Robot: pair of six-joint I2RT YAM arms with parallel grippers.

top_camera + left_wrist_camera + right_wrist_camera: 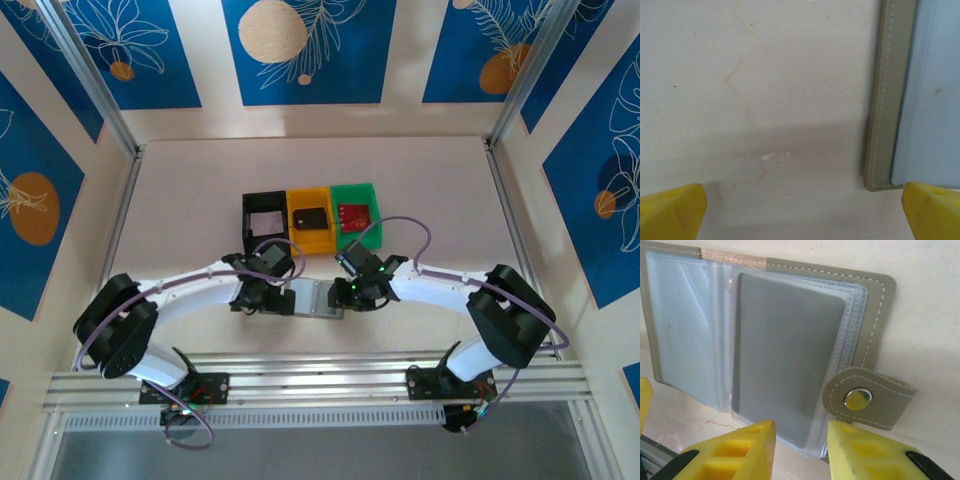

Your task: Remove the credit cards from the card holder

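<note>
The card holder (316, 297) lies open on the table between my two grippers. In the right wrist view its grey stitched cover (875, 315) frames clear sleeves, and the top sleeve holds a grey credit card (785, 360). A snap tab (858, 398) sticks out at the right. My right gripper (800, 450) hovers at the sleeves' near edge with the jaws partly apart and the sleeve corner showing in the gap, nothing clamped. My left gripper (802, 212) is wide open over bare table, just left of the card holder's corner (890, 100).
Behind the holder, side by side, stand a black bin (248, 212), a yellow bin (296, 232) and a green bin (372, 225), each with a card inside. An aluminium rail (320, 375) runs along the near edge. Walls close in the left and right sides.
</note>
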